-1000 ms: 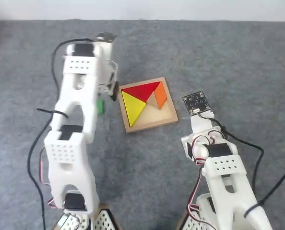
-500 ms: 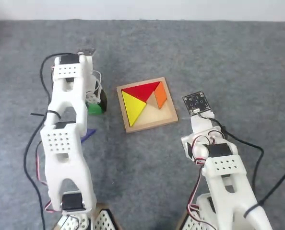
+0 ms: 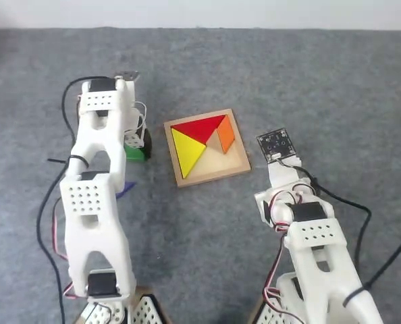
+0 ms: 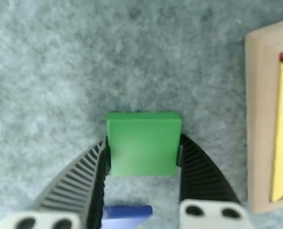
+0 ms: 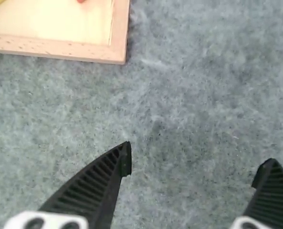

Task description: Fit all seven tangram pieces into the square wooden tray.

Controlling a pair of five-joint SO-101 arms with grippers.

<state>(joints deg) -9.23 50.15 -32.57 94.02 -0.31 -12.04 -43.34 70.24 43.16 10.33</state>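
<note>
left gripper (image 4: 142, 140) pinches the green square (image 4: 142, 152) on the carpet (image 3: 308, 81) at nine o'clock of the wooden tray (image 3: 214, 174), likely to lift it in; right gripper (image 5: 198, 155) hangs open at five o'clock.

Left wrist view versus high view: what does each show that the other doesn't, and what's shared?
Left wrist view: ridged fingers of the left claw against both sides of the green square wooden piece. High view: orange triangular piece, the square wooden tray's bare floor, the right arm. Shared: green piece, tray rim, yellow triangular piece, blue piece's tip.
</note>
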